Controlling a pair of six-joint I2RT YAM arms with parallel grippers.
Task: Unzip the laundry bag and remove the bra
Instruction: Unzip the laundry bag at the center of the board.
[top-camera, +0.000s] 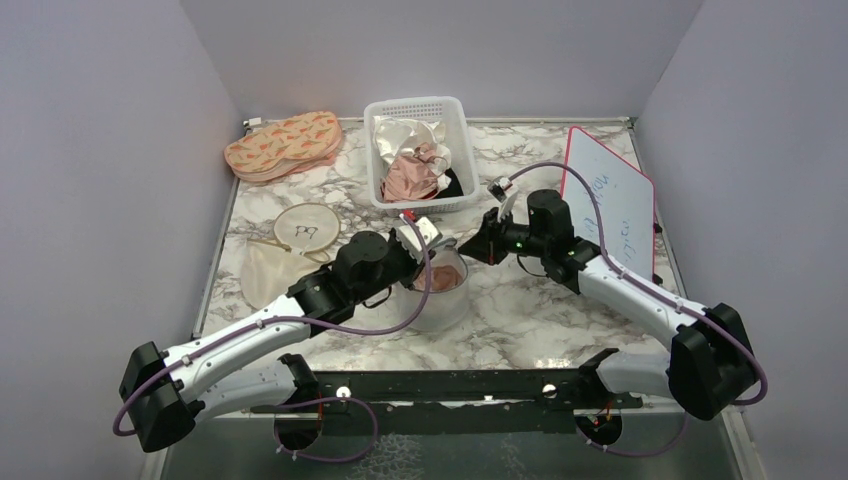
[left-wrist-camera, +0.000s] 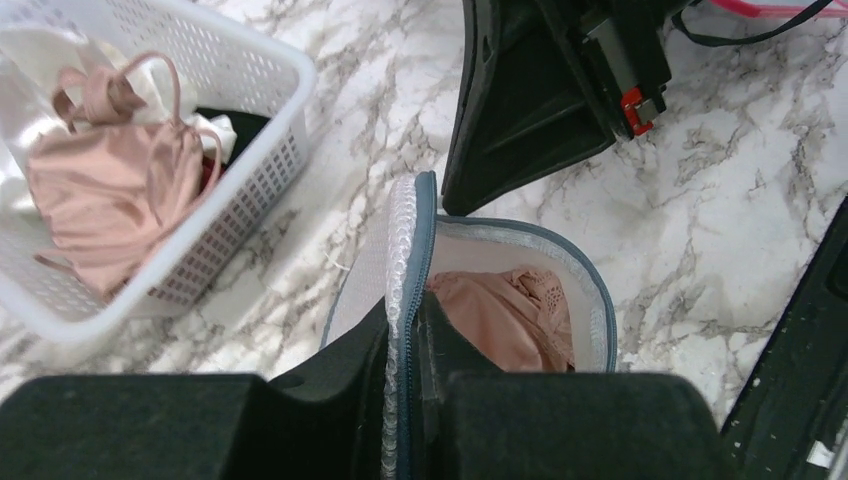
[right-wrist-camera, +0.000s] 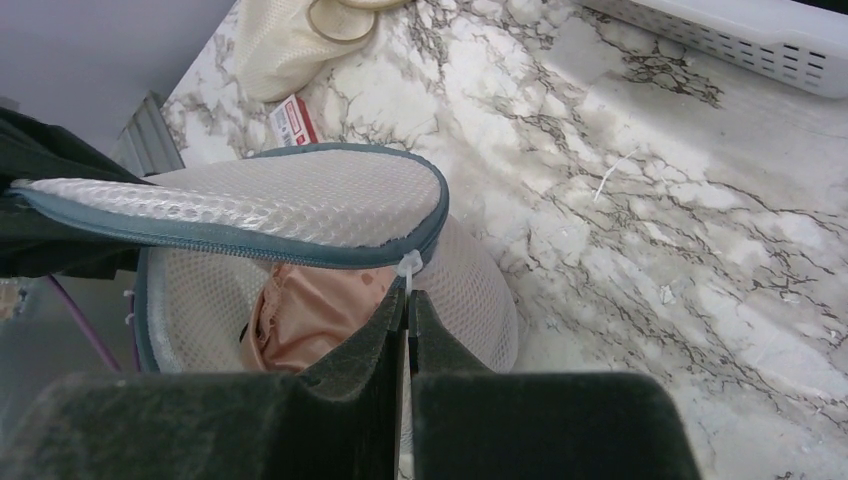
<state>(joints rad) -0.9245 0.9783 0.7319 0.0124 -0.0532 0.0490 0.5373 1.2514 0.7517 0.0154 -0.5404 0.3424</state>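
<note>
**A:** Where is the laundry bag?

**B:** On the marble table, just in front of the white basket. Its lid flap is lifted off the rim at a tilt, so the bag is open.

**A:** And the bra?

**B:** Inside the bag, dusty pink, showing under the raised flap.

**A:** What about the 2 grippers?

**B:** The left gripper is on the bag's side facing the basket. Its fingers are pressed together on the flap's zip edge, with only mesh between them. The right gripper is in front of the basket's right corner. Its fingers are fully together on the small white zip pull.

**A:** Anything in the basket?

**B:** A peach-pink satin cloth and a cream-white cloth.
</note>
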